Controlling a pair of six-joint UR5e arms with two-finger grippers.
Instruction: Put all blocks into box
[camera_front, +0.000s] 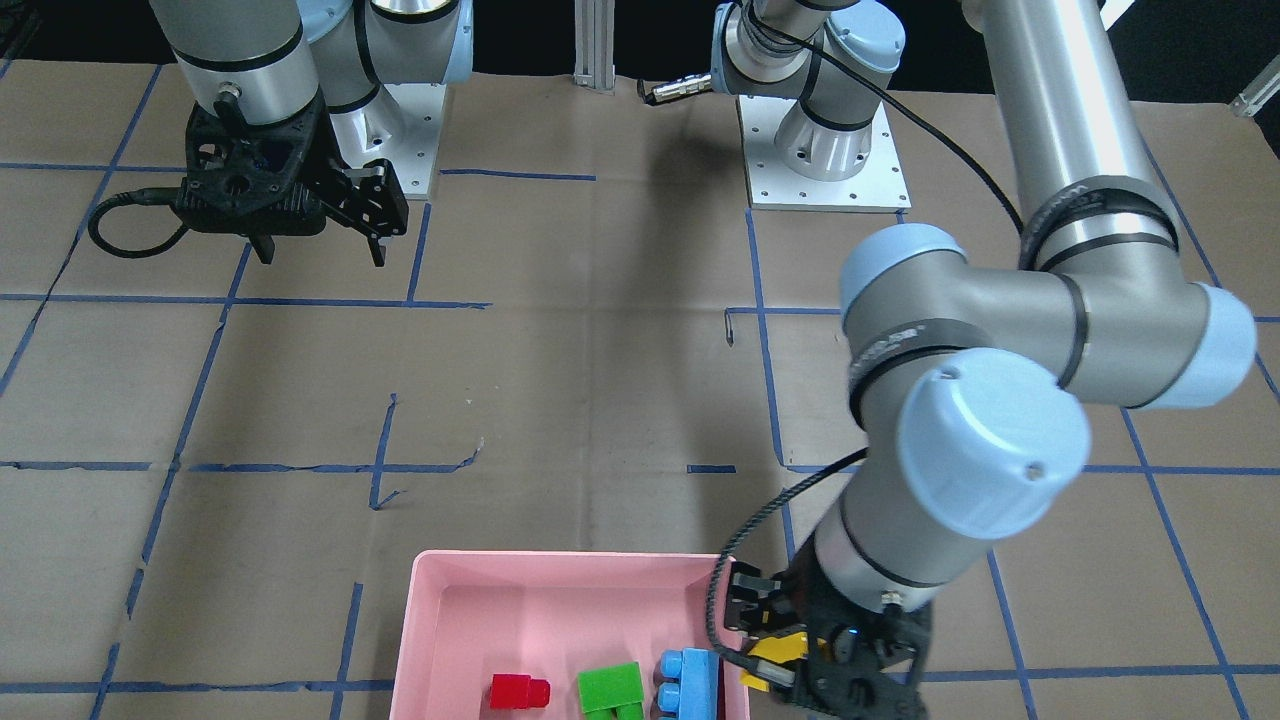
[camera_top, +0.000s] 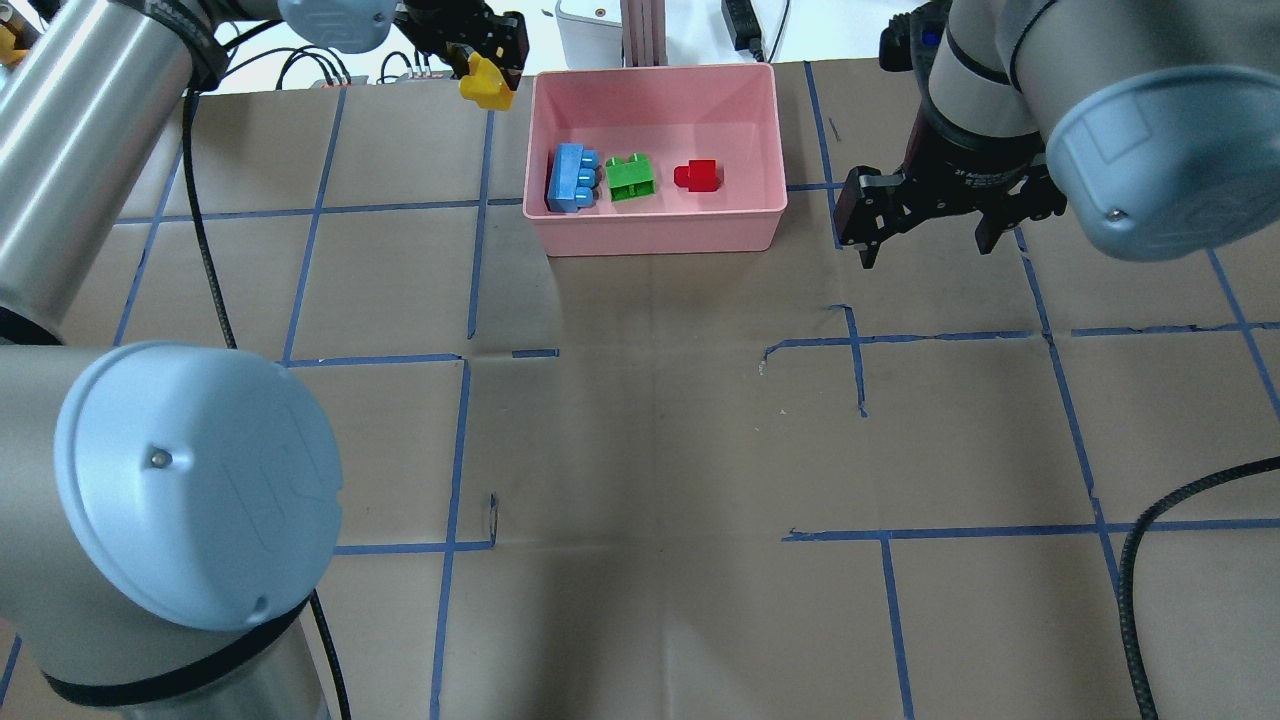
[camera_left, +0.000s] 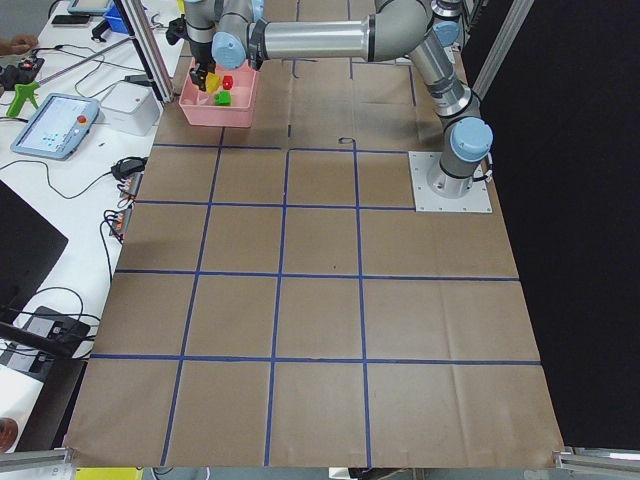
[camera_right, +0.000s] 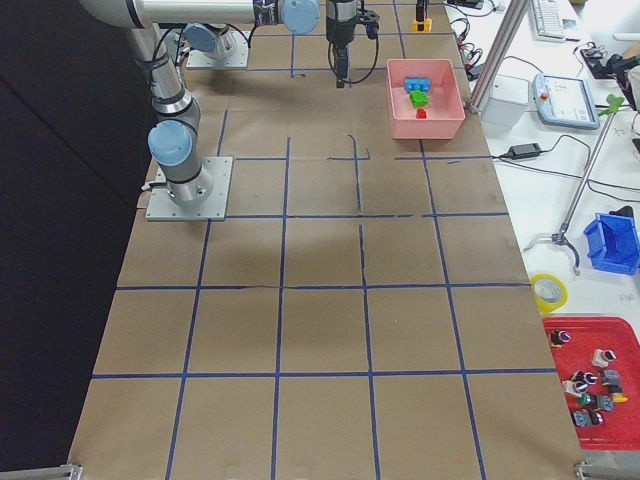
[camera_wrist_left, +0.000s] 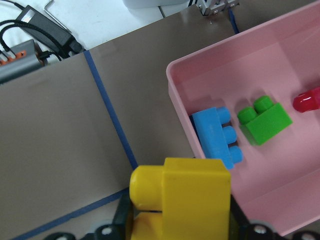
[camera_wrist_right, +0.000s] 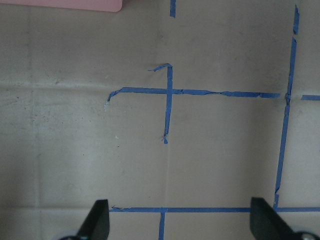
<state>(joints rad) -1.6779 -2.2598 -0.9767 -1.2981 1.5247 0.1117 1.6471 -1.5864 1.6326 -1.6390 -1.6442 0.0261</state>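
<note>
The pink box (camera_top: 655, 228) stands at the table's far middle and holds the blue block (camera_top: 572, 178), the green block (camera_top: 632, 177) and the red block (camera_top: 698, 176). My left gripper (camera_top: 487, 82) is shut on the yellow block (camera_top: 488, 86) and holds it in the air just left of the box's far left corner. In the left wrist view the yellow block (camera_wrist_left: 182, 200) hangs beside the box's rim (camera_wrist_left: 179, 107). My right gripper (camera_top: 925, 240) is open and empty, above the paper to the right of the box.
Brown paper with blue tape lines (camera_top: 460, 440) covers the table. A power brick and cables (camera_wrist_left: 45, 30) lie past the table's far edge. A white device (camera_top: 585, 25) and a metal post stand behind the box.
</note>
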